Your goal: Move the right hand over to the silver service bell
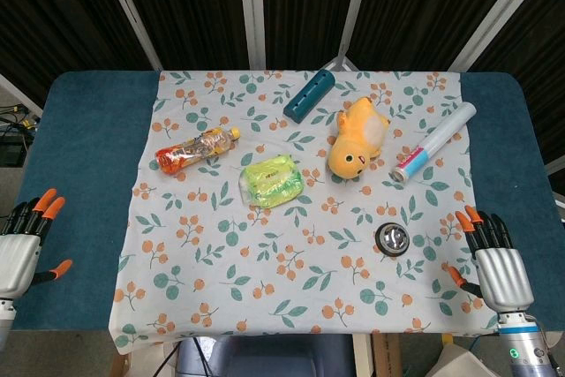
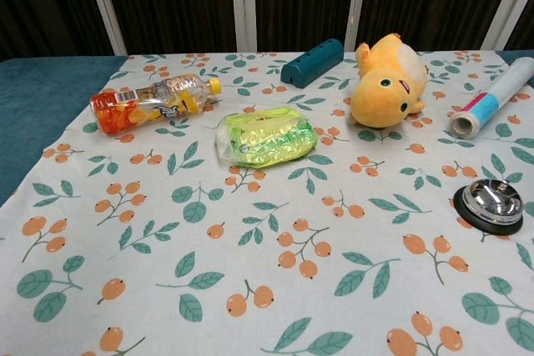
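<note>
The silver service bell (image 1: 392,237) on its black base sits on the floral cloth at the front right; in the chest view the bell (image 2: 492,202) is near the right edge. My right hand (image 1: 496,262) rests open at the table's front right, to the right of the bell and apart from it, holding nothing. At the front left edge my left hand (image 1: 25,240) lies open and empty. Neither hand shows in the chest view.
On the floral cloth (image 1: 221,306) lie a plastic bottle (image 1: 197,151), a green packet (image 1: 272,179), a yellow plush toy (image 1: 357,139), a teal case (image 1: 309,95) and a white tube (image 1: 434,141). Blue table surface (image 1: 79,156) flanks the cloth.
</note>
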You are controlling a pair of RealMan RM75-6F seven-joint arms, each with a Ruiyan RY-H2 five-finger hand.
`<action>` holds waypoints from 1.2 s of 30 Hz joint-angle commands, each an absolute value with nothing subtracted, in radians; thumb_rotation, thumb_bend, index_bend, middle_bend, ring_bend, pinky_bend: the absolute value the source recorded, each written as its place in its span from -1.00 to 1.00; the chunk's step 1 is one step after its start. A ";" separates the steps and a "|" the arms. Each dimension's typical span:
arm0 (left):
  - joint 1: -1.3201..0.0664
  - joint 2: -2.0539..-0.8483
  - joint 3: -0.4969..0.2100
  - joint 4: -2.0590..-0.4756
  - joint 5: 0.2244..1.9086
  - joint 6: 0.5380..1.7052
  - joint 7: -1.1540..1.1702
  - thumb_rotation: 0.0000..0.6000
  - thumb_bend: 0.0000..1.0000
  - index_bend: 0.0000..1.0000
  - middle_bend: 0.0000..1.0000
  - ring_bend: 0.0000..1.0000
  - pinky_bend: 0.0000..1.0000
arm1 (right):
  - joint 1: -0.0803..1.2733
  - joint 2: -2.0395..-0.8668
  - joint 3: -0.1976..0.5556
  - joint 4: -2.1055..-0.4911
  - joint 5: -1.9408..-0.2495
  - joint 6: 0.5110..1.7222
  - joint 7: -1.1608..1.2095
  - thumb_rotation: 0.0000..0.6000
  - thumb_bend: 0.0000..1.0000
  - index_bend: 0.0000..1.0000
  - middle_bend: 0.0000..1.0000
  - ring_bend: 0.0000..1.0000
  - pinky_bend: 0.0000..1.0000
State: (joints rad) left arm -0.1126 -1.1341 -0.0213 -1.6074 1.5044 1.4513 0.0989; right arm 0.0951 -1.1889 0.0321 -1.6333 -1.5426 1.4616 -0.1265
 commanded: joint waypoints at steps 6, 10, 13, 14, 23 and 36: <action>-0.113 -1.134 -0.021 -1.611 1.506 1.452 0.105 1.00 -1.00 -1.00 -1.00 -1.00 -1.00 | 0.094 -1.188 0.029 -1.634 -1.545 1.460 -0.125 1.00 -0.43 -1.00 -1.00 -1.00 -1.00; -0.110 -1.134 -0.020 -1.613 1.511 1.460 0.109 1.00 -1.00 -1.00 -1.00 -1.00 -1.00 | 0.094 -1.185 0.025 -1.638 -1.547 1.457 -0.120 1.00 -0.43 -1.00 -1.00 -1.00 -1.00; -0.108 -1.134 -0.019 -1.611 1.512 1.463 0.106 1.00 -1.00 -1.00 -1.00 -1.00 -1.00 | 0.096 -1.185 0.022 -1.641 -1.550 1.452 -0.121 1.00 -0.43 -1.00 -1.00 -1.00 -1.00; -0.108 -1.134 -0.019 -1.610 1.512 1.463 0.105 1.00 -1.00 -1.00 -1.00 -1.00 -1.00 | 0.097 -1.186 0.021 -1.642 -1.550 1.449 -0.122 1.00 -0.43 -1.00 -1.00 -1.00 -1.00; -0.108 -1.136 -0.019 -1.608 1.517 1.466 0.102 1.00 -1.00 -1.00 -1.00 -1.00 -1.00 | 0.129 -1.209 0.025 -1.651 -1.537 1.391 -0.158 1.00 0.25 -1.00 -1.00 -1.00 -1.00; -0.111 -1.139 -0.022 -1.607 1.507 1.456 0.106 1.00 -1.00 -1.00 -1.00 -1.00 -1.00 | 0.191 -1.289 0.013 -1.635 -1.501 1.261 -0.310 1.00 0.70 -1.00 -1.00 -1.00 -1.00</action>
